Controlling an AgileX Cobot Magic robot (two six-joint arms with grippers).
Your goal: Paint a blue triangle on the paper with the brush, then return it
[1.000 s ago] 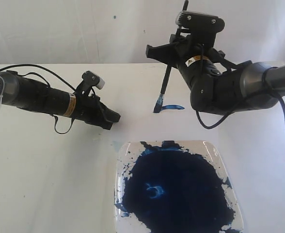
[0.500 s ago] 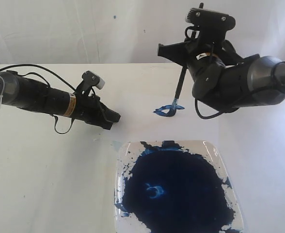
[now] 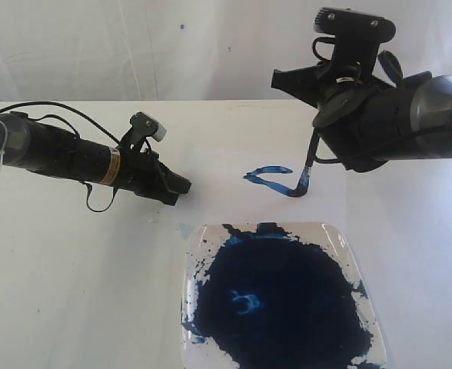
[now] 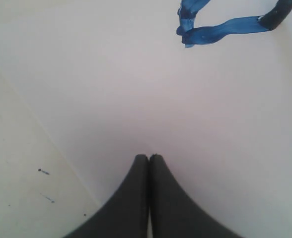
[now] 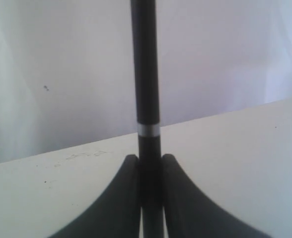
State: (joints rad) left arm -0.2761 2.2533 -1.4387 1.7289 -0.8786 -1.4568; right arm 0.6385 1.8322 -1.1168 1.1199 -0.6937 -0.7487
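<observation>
The right pincer [image 5: 149,162] squeezes the brush [image 3: 308,163], tip on the triangle [image 3: 270,177]. The left pincer [image 4: 149,158] is together, over the paper [image 4: 151,99], near the tray [image 3: 341,242].

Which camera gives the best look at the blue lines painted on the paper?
The exterior view: the blue lines show whole, with the brush tip at one end. The left wrist view is closer but cuts them off. The right wrist view misses them.

brush [image 5: 145,64]: glossy black handle, silver metal band
paper [image 4: 151,99]: smooth, matt
tray [image 3: 343,243]: clear, glossy
left fingers [image 4: 131,203]: matt black
</observation>
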